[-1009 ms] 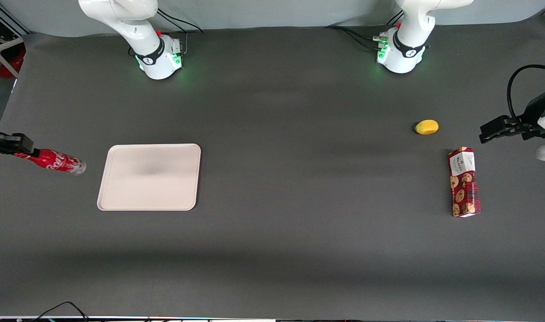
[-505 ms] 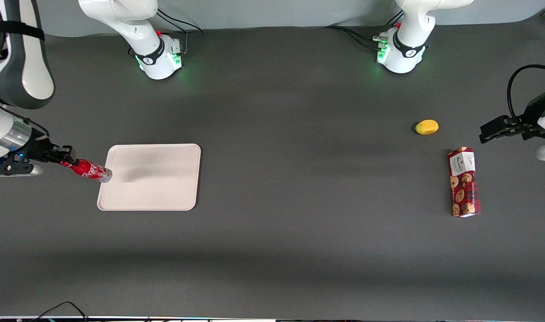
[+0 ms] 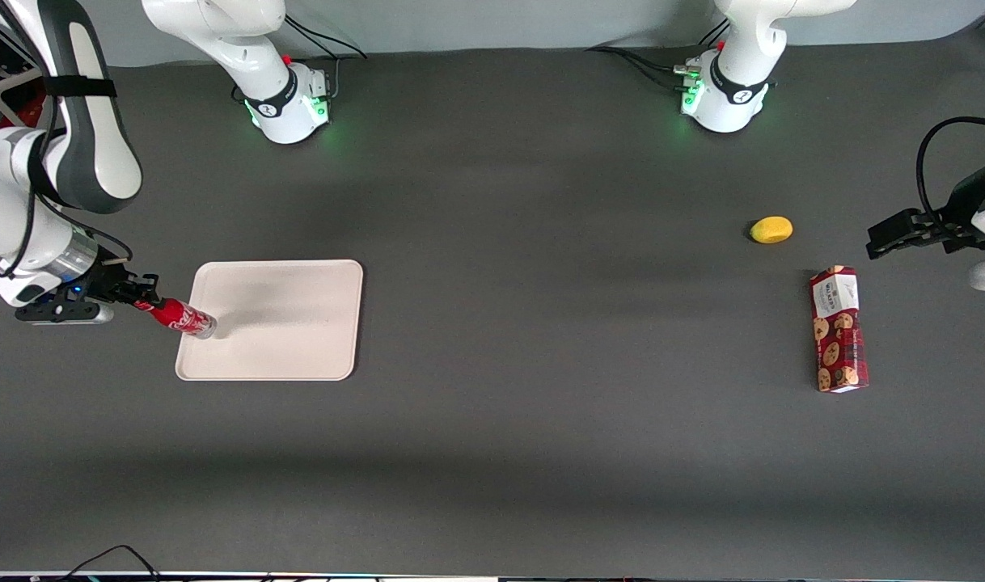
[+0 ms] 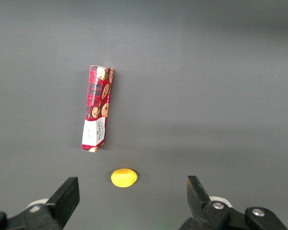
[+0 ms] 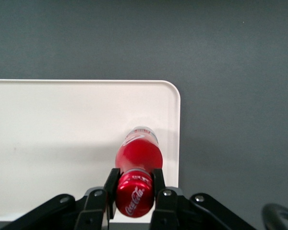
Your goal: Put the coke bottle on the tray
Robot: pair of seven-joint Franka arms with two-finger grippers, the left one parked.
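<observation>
Tool (image 5: 135, 194) is clamped on the coke bottle (image 3: 182, 317) at its cap, over the tray (image 3: 290, 323) edge; whether its base touches down cannot be told.

surface: dark grey table mat (image 3: 541, 453) (soft shadow bands) | backdrop: pale grey wall (image 3: 492, 20) | light: even

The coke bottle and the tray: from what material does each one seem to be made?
The coke bottle, held at its cap by the gripper above the tray's edge, looks like glossy red metal or plastic with a silvery base; which one is unclear. The tray seems matte cream plastic, with moulded rounded corners and no glare.
</observation>
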